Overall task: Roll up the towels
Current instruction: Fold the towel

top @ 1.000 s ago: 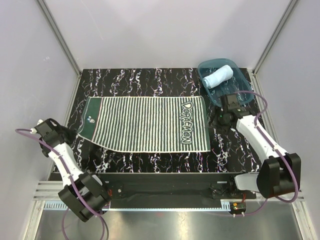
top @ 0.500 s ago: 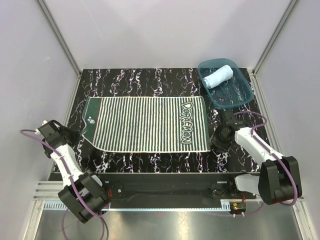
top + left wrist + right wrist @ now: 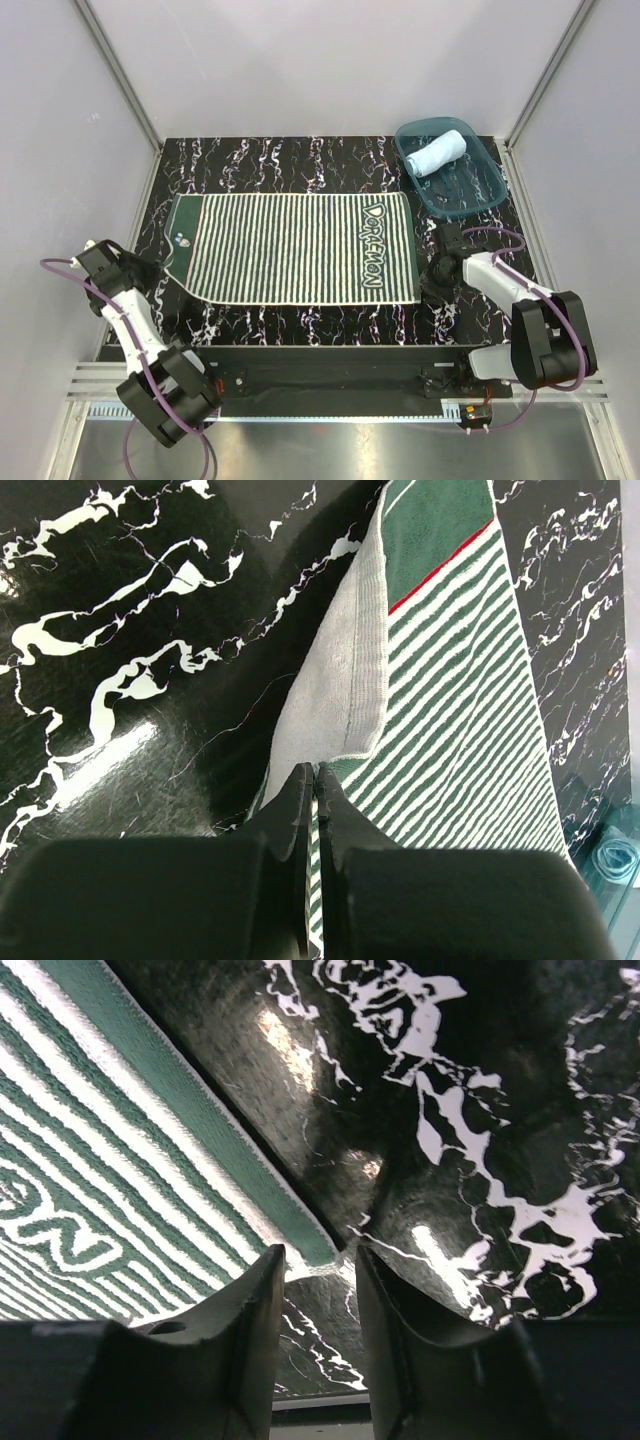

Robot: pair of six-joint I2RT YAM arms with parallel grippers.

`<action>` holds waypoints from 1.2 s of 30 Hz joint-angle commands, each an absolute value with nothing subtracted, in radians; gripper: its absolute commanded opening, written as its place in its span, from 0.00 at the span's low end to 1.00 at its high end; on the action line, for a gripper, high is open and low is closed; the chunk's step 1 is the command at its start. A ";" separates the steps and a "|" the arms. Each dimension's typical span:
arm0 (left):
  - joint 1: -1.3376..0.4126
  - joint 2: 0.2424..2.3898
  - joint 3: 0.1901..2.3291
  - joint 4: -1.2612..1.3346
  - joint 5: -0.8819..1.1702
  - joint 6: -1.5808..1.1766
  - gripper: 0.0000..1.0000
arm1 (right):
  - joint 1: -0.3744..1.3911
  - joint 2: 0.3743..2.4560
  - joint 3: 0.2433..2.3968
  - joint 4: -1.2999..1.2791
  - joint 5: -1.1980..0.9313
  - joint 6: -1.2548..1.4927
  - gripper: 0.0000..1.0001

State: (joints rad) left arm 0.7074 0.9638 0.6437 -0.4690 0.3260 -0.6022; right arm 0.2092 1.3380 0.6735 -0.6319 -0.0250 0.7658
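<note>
We saw the striped towel (image 3: pixel 300 248) lying flat on the marbled table (image 3: pixel 290 160). Its near-left corner was lifted and pinched between the closed fingers of the left gripper (image 3: pixel 316 775); how much cloth sat inside was hidden. The right gripper (image 3: pixel 315 1257) stood with jaws parted at the towel's near-right corner, and we could not tell whether it touched the hem. The blue towel (image 3: pixel 437 153) lay rolled in the teal tub (image 3: pixel 485 190).

Top view overhead; wrist views low, close; all share striped towel (image 3: pixel 290 248), seemingly opposite ends.
</note>
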 commanded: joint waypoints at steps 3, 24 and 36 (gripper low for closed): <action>0.704 0.930 0.643 -0.425 0.331 -0.600 0.00 | 0.209 1.342 0.654 -0.569 -0.063 0.775 0.38; 0.703 0.793 0.637 -0.517 0.314 -0.607 0.00 | 0.209 1.220 0.662 -0.618 -0.126 0.752 0.00; 0.664 0.787 0.756 -0.653 0.226 -0.583 0.00 | 0.207 0.969 0.911 -0.917 0.026 0.762 0.00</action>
